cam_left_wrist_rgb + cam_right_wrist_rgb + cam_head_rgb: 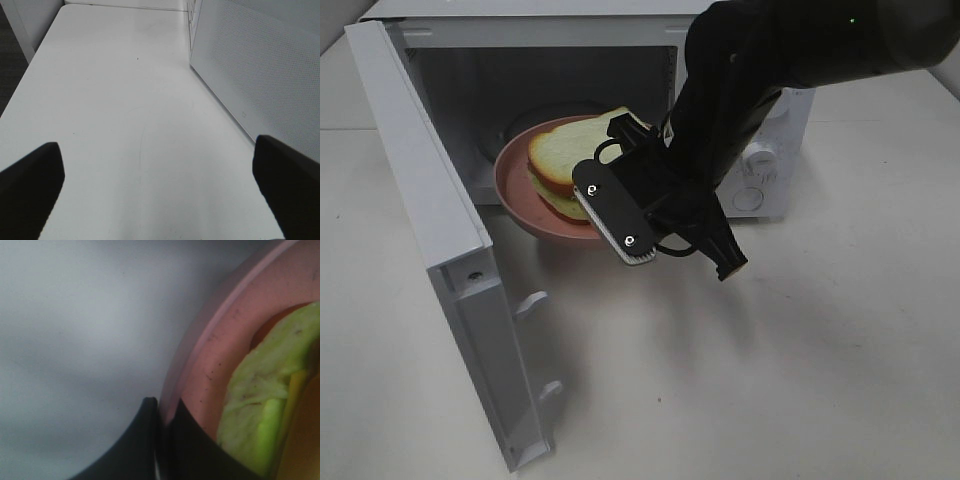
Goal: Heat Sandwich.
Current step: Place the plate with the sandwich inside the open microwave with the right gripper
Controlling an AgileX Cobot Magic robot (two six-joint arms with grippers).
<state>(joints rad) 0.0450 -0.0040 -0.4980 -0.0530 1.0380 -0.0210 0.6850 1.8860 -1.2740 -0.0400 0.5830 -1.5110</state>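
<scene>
Counter (800,380): bare white surface stretches front and right of the microwave (768,150). The microwave sits back centre with its door (430,220) swung out left, free edge reaching almost to the front of the high view; the cavity mouth is open. Right arm (770,60) comes in from top right and covers the cavity's right side and part of the control panel. Pink plate (515,185) is at the cavity mouth, near rim sticking out past the opening; can't tell if it rests on the cavity floor or hangs off the grip. Sandwich (570,150) lies on the plate, inside its rim, right end hidden behind the wrist. Right end effector (159,440): fingers together, pinched on the plate rim, bases cut off in the wrist view. Left end effector (160,185): fingers apart, holding nothing, over bare counter, with a white perforated panel (260,75) close beside it (door or casing, can't tell); out of the high view.
</scene>
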